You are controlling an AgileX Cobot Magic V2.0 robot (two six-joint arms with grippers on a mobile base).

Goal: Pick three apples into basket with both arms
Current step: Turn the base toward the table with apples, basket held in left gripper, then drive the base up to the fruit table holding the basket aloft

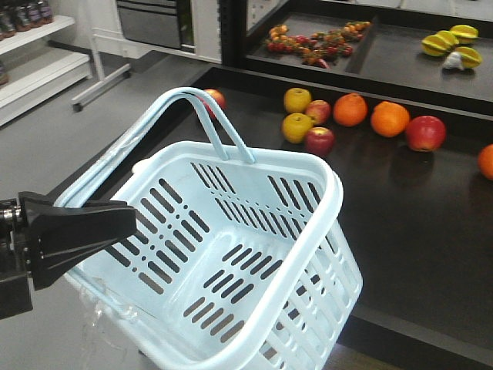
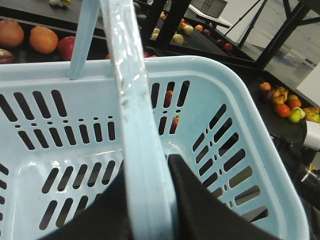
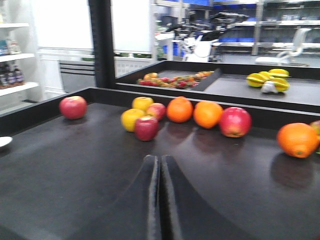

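Observation:
My left gripper [image 1: 129, 221] is shut on a hoop handle [image 2: 135, 125] of the pale blue basket [image 1: 293, 166], which hangs tilted and empty over the near left edge of the black counter. Its rim also shows in the left wrist view [image 2: 200, 65]. Red apples lie at the back of the counter: one at far left [image 1: 214, 98], one beside the yellow fruits [image 1: 319, 140], one at right [image 1: 425, 132]. A paler apple [image 1: 317, 112] lies among them. My right gripper [image 3: 160, 159] is shut and empty, low over the counter, well short of the apples [image 3: 146, 128] [image 3: 235, 121] [image 3: 73, 107].
Oranges [image 1: 350, 109] [image 1: 389, 119] [image 1: 487, 160] and yellow fruits [image 1: 296, 99] [image 1: 296, 127] lie among the apples. A raised black ledge runs behind them, with trays of small fruit [image 1: 316, 38] and starfruit [image 1: 451, 42]. White shelving [image 1: 38, 54] stands at far left.

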